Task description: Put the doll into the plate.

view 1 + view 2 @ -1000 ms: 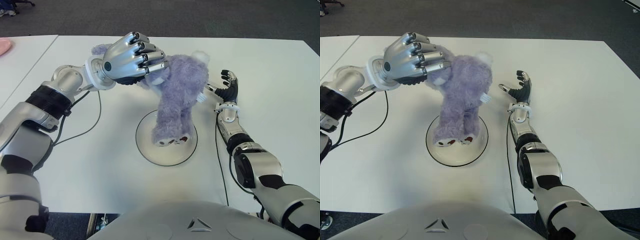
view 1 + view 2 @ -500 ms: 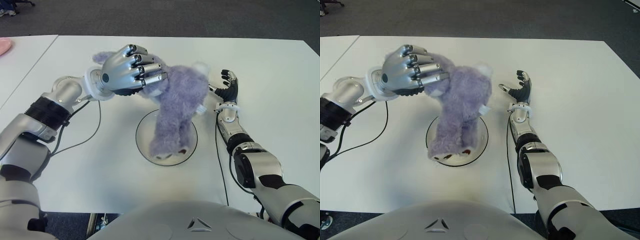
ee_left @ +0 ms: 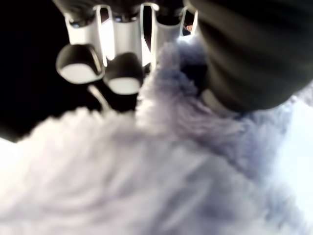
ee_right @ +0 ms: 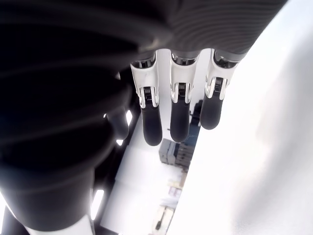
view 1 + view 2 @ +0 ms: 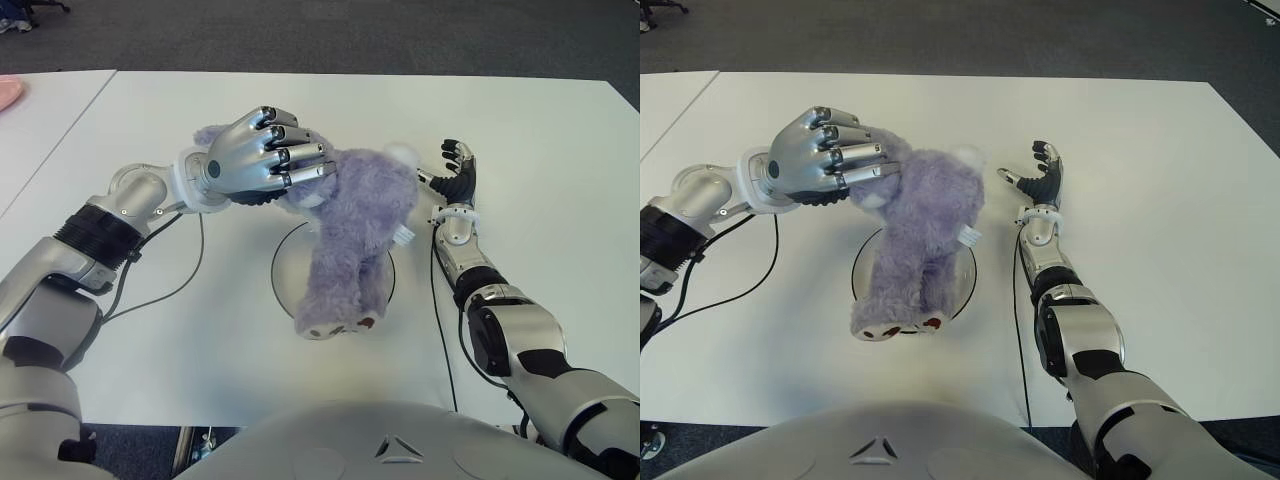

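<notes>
The left hand (image 5: 258,158) is clamped on the head of the purple doll (image 5: 352,240), whose feet overhang the plate's (image 5: 285,270) near rim, while the right hand (image 5: 458,178), fingers spread, shows just right of it.

The plate (image 5: 283,262) lies on the counter (image 5: 540,140) near its middle, straight ahead of the robot. The doll (image 5: 352,243) hangs over the plate, its head up and to the left, its feet down at the plate's near rim. The left robot hand (image 5: 262,158) grips the doll's head from the left, above the plate's far-left side. The right robot hand (image 5: 458,176) shows to the right of the doll and plate, fingers relaxed, holding nothing.
</notes>
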Tool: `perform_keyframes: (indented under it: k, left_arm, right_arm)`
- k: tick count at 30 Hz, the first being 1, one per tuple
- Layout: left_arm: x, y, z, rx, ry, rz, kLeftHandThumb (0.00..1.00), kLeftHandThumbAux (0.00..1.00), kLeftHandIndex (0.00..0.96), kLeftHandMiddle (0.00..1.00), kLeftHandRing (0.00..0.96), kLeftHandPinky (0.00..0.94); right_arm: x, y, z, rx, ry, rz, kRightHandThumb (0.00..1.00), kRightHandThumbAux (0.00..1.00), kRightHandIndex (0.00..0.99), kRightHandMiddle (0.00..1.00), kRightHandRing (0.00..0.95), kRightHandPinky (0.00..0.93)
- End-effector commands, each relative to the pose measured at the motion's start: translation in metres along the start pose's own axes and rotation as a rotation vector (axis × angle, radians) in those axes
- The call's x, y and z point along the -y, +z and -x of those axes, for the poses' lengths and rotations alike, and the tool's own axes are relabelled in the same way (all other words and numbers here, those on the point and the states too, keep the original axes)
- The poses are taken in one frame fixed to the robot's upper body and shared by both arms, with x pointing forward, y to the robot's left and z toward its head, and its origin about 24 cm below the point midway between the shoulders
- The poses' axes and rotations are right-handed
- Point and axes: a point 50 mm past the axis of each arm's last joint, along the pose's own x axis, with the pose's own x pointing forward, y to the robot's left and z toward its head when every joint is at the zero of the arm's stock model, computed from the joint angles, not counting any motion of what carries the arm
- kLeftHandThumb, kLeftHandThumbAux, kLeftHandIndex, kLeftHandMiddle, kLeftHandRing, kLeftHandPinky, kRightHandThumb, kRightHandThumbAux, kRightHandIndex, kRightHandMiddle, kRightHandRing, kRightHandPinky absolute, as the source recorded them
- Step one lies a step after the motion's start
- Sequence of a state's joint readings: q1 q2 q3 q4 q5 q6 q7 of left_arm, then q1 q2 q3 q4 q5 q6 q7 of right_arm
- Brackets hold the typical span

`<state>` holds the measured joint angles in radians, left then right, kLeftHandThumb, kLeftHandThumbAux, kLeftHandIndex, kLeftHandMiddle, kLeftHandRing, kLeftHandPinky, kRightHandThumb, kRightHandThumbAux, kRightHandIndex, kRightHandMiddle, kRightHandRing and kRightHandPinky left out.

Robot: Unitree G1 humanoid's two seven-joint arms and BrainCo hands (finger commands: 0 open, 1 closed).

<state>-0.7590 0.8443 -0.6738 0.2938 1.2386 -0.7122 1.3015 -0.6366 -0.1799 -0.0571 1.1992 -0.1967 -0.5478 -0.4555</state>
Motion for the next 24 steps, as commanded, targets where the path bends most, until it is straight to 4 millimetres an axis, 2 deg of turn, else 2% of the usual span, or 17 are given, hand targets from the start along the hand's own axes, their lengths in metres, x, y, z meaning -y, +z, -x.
perform_keyframes:
  k: [1,19,24]
  left_arm:
    - [0.008,0.012,0.002,0.018,0.013,0.026,0.726,0.706,0.441,0.867,0.873,0.872]
    - [0.021,0.028,0.006,0.027,-0.007,0.147,0.734,0.702,0.442,0.836,0.851,0.864]
    - [0.025,0.032,0.006,0.029,-0.017,0.173,0.736,0.702,0.442,0.778,0.842,0.86]
  right_arm:
    - [-0.013,-0.11,0.111,-0.52,0.14,0.127,0.0,0.896,0.21,0.241,0.208,0.204]
    - [-0.013,-0.11,0.112,-0.516,0.138,0.124,0.0,0.875,0.202,0.233,0.199,0.194]
    - [-0.013,-0.111,0.112,-0.517,0.14,0.132,0.0,0.874,0.205,0.238,0.204,0.197]
